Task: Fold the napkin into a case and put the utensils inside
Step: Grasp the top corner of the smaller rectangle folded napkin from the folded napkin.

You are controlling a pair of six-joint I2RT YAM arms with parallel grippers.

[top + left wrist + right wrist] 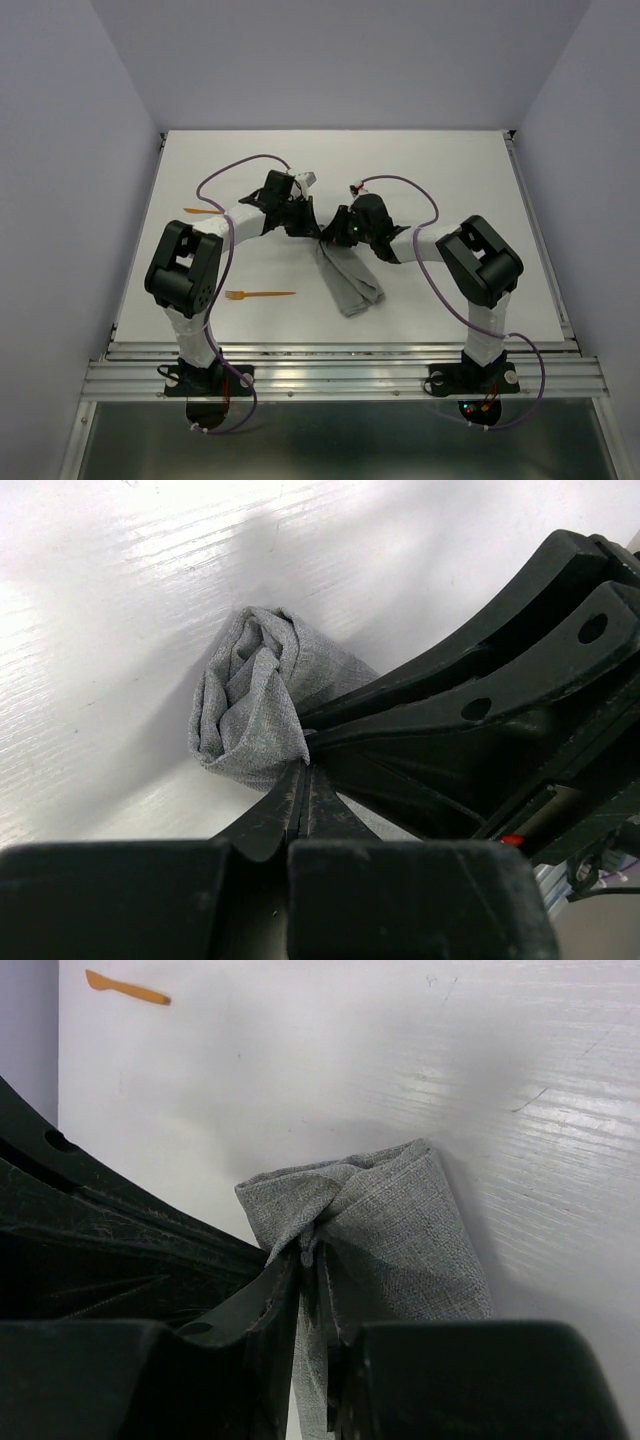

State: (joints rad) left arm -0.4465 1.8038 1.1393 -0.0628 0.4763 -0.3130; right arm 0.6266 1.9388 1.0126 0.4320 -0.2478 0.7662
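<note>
The grey napkin is folded into a narrow oblong case that lies slanting across the table's middle. Its far end is lifted and bunched between both grippers. My left gripper is shut on that bunched end, its fingertips pressed together on the cloth. From the other side my right gripper pinches the same end of the napkin, cloth filling the narrow slit between its jaws. An orange fork lies left of the napkin. A second orange utensil lies farther back at the left.
The white tabletop is walled by pale panels at the back and sides. A metal rail runs along the near edge where both arm bases stand. Purple cables loop above both arms.
</note>
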